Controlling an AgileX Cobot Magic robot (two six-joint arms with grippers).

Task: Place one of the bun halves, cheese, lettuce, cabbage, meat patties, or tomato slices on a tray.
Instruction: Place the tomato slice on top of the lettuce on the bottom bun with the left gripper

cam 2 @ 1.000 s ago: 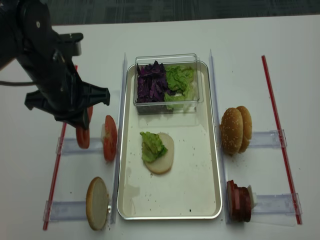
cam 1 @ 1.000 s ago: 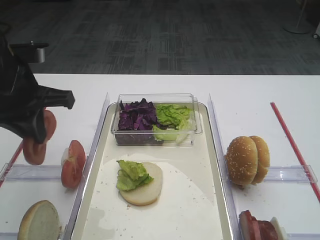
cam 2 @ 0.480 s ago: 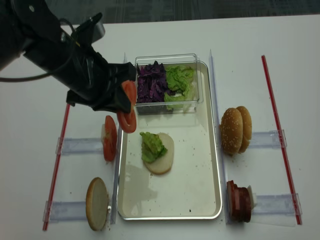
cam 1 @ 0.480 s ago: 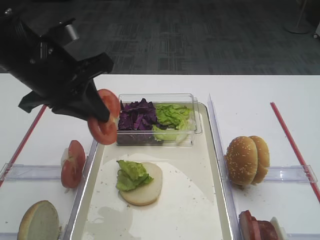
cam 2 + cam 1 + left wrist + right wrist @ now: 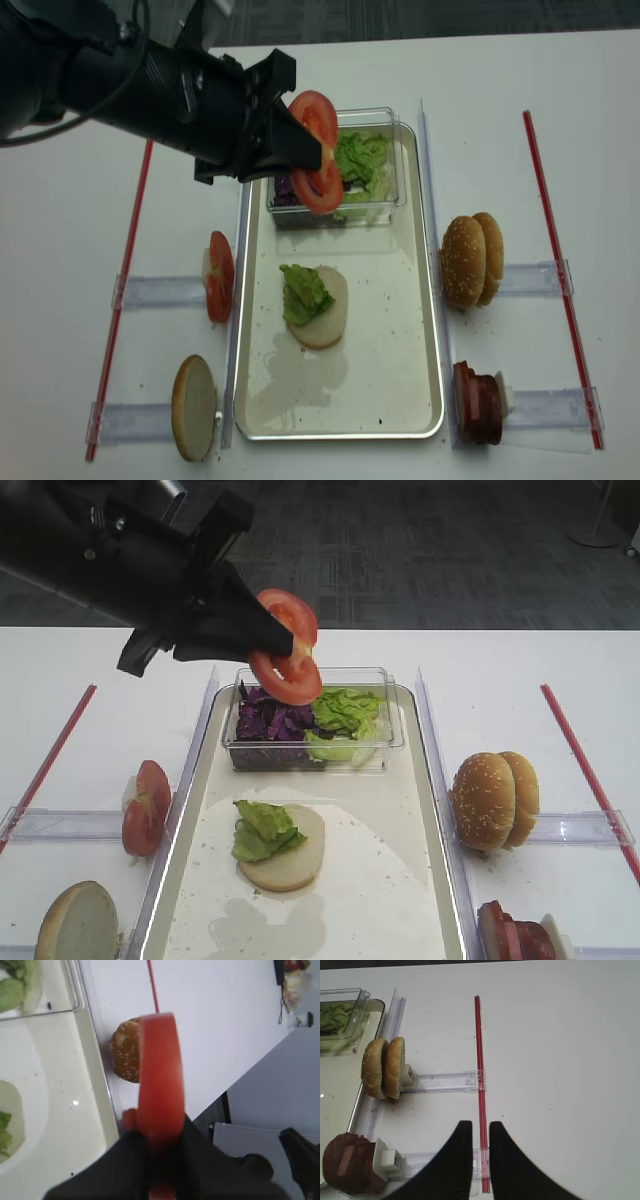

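At the far left of the white table (image 5: pixel 500 670), a pale cut bun half (image 5: pixel 78 922) stands on edge in a clear rack, and just behind it a tomato slice stands in another rack (image 5: pixel 60 823), beside the left rim of the tray (image 5: pixel 430 330). Above this side the left gripper (image 5: pixel 277 640) reaches in from the left and is pinching a single tomato slice, held on edge in the air over the left part of the clear plastic box (image 5: pixel 385 705). In the left wrist view the red slice (image 5: pixel 160 1075) stands upright between the black fingers (image 5: pixel 135 1160). The box sits at the far end of the tray and holds the purple cabbage (image 5: pixel 275 715) on its left and the green lettuce (image 5: pixel 345 710) on its right. In the middle of the tray floor lies a flat bun bottom (image 5: pixel 290 852) with a piece of lettuce (image 5: pixel 262 830) on top of it. To the right of the tray, two sesame bun halves (image 5: pixel 494 800) stand on edge in a rack, and nearer to the camera the meat patties (image 5: pixel 478 402) stand in another one. The right gripper (image 5: pixel 476 1157) hangs over the bare table beside a red strip (image 5: pixel 480 1090) — its black fingers are slightly apart, with nothing between them.
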